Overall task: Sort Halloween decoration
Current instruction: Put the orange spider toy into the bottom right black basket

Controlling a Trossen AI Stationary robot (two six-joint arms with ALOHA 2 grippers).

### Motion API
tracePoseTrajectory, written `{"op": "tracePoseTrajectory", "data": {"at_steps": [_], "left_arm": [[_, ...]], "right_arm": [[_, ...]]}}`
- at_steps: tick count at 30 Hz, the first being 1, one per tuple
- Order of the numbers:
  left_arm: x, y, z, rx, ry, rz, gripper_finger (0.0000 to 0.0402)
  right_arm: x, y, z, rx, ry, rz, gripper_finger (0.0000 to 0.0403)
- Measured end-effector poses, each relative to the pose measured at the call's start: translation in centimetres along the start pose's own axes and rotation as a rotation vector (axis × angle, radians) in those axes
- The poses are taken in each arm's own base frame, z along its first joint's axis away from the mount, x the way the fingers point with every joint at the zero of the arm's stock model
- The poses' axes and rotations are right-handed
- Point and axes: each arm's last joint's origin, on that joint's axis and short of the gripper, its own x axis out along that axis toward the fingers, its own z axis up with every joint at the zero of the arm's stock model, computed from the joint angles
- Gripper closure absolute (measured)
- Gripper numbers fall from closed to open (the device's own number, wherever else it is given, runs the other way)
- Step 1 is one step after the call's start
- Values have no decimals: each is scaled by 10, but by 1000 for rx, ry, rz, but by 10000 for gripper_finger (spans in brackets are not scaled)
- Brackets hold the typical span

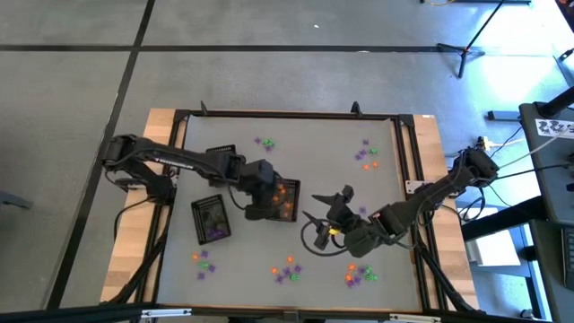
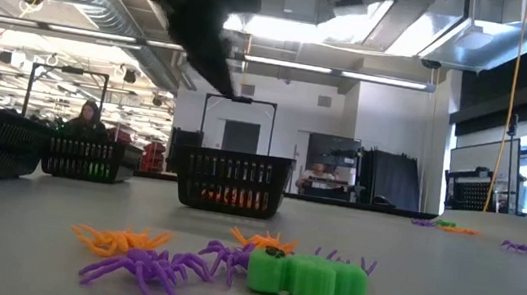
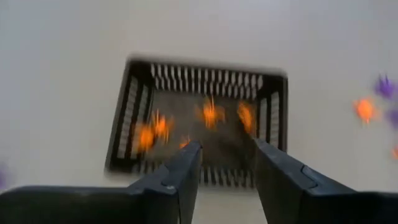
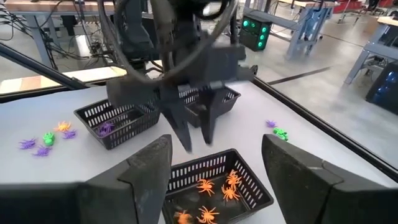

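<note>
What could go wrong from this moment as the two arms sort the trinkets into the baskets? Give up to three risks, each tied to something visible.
1. The left gripper hangs open over the basket of orange spiders with the right gripper close beside it; the arms might collide.
2. Purple, orange and green trinkets lie tangled in tight clusters, so one pinch could lift mixed colours.
3. The light baskets, like the purple-holding one, could be nudged aside.
</note>
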Motion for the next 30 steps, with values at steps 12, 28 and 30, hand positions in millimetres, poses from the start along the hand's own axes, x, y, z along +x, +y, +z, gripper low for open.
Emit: {"op": "tracePoseTrajectory", "data": {"at_steps": [12,28,30], "left_arm": [[-102,-105,-43,30,206,-114,304],[-103,-201,-176,-56,237,29,310],[-87,-200,-193,-79,301,46,310]], "right_arm": [[0,0,-1,-4,7,8,157],[0,0,0,36,3,10,157],[0,0,0,37,3,10,157]]}}
